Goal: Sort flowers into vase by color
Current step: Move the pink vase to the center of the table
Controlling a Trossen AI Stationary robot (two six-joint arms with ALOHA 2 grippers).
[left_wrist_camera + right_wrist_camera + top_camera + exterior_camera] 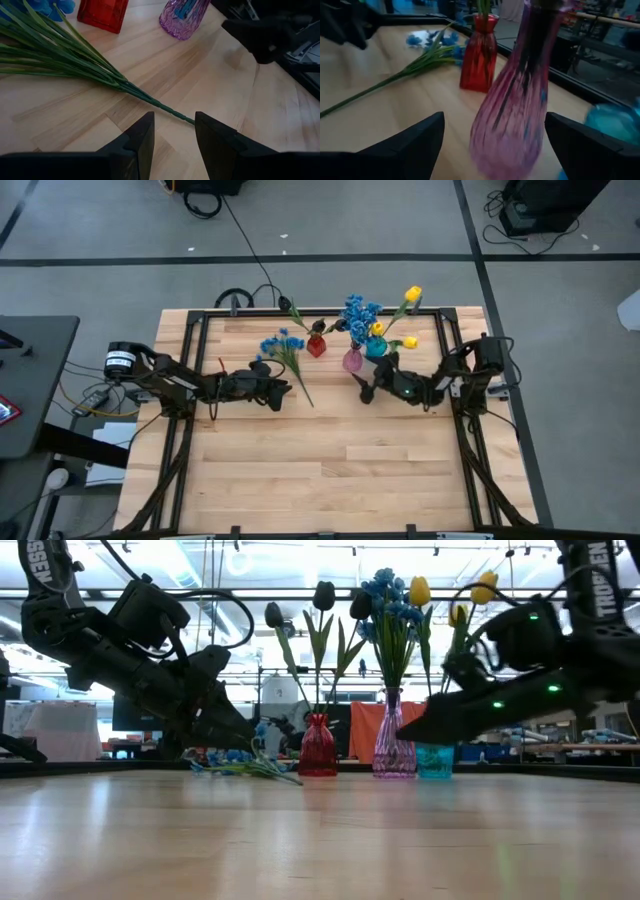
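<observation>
A: The left gripper (172, 131) is hovering low over the table with its fingers parted and holding nothing, the thin stem end of the blue spray (75, 62) lying just ahead of them.

B: Where is the spray resting?

A: Flat on the wood, blossoms beside the red vase (316, 345). It is probably light and springy; the bare stem looks like the best hold. The right gripper (492, 145) is moving wide open, facing the purple vase (515, 100).
</observation>
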